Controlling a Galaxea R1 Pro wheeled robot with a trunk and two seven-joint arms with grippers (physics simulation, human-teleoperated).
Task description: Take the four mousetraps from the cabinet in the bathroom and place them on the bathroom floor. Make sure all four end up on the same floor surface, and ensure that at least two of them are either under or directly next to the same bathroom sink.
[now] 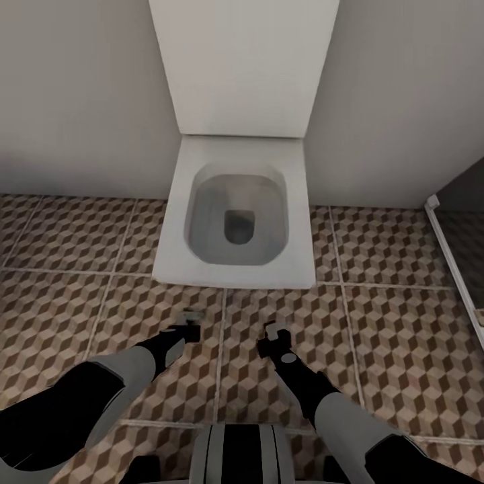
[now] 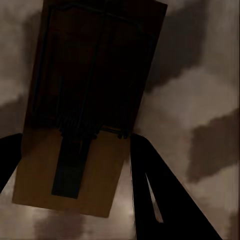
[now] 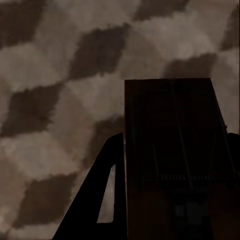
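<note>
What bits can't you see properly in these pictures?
- Flat brown wooden mousetrap in the left gripper: the left wrist view is dark and blurs its metal parts.
- Second brown wooden mousetrap in the right gripper: the right wrist view's edge cuts off its lower end.
- In the head view both traps are too small to read.
- White toilet's upright part: cut off by the head view's upper edge.

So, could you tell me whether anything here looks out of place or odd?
Nothing is spilled or damaged. The one oddity: the robot faces the toilet, not a sink, with a mousetrap between the left gripper's fingers and another mousetrap in the right gripper, both above the tiled floor.
</note>
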